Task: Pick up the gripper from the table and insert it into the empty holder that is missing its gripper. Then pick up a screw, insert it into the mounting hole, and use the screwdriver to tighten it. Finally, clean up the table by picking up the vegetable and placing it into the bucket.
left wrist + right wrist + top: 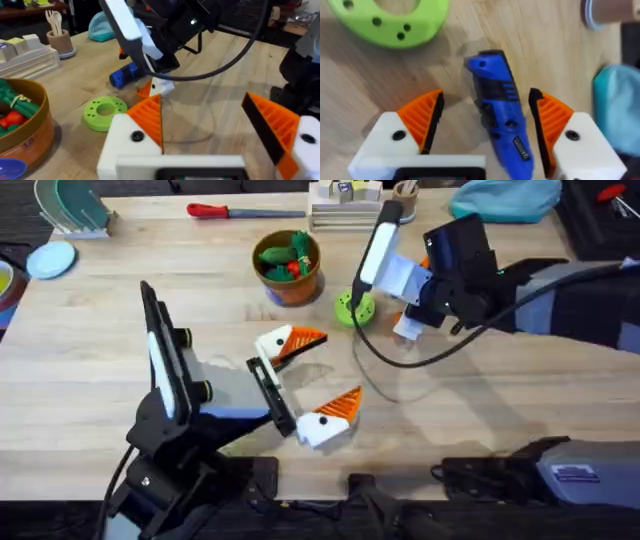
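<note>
Overhead cam sits high above the arm bases, looking down and fwd across the whole surface (100, 380) to its far edge. Left wrist cam rides low behind its own hand (220, 125), facing the far right corner, mid range. Right wrist cam points straight down, v close to the wood. All 3 catch the green disc (354, 307) (105, 112) (390, 20) and blue screwdriver (124, 76) (499, 105) area.

Light wooden tabletop (520, 395). Far edge: red-handled screwdriver (245, 212), cup of wooden utensils (405, 195), teal cloth (505, 198). Left corner: rack of teal plates (70, 205), pale blue disc (50, 258). Centre: round green perforated disc (355, 307).
</note>
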{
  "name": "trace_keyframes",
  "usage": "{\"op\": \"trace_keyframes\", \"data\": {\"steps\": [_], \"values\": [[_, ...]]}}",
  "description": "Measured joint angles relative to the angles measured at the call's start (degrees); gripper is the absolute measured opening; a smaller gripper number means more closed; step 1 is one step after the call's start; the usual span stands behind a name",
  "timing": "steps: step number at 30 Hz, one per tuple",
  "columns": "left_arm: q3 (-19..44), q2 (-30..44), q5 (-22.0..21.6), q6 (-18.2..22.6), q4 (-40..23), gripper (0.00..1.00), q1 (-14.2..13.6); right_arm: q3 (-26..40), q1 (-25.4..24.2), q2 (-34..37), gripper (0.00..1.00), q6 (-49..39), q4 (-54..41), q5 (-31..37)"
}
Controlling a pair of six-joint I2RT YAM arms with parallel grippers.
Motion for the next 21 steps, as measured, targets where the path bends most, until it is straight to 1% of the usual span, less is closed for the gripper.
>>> {"op": "trace_keyframes", "data": {"steps": [5,8,10,12,15,16,18,21], "values": [[0.0,0.0,0.0,0.0,0.6,0.992,0.0,-0.6,0.1,-3.4,0.991,14.3,-0.4,-0.5],[0.1,0.0,-0.2,-0.4,5.1,0.993,0.0,-0.6,0.1,-6.7,0.991,21.0,-0.3,-0.7],[0.9,0.0,-1.6,-1.2,4.0,0.993,0.0,-0.6,0.1,-8.7,0.991,23.9,-0.4,-0.8],[3.7,0.0,-4.4,-2.0,-2.8,0.993,0.0,-0.6,0.1,-10.4,0.991,25.8,-0.3,-1.0],[10.9,0.2,-10.1,-2.7,-15.4,0.993,0.0,-0.6,0.1,-12.2,0.991,27.4,-0.3,-1.2],[14.1,0.4,-12.5,-2.8,-20.2,0.993,0.0,-0.6,0.1,-12.7,0.991,27.7,-0.4,-1.2],[20.2,1.9,-16.7,-3.1,-27.5,0.993,0.0,-0.6,0.1,-13.5,0.991,28.3,-0.4,-1.2],[29.5,6.4,-22.2,-3.2,-36.4,0.993,0.0,-0.6,0.1,-14.5,0.991,28.8,-0.3,-1.2]]}}
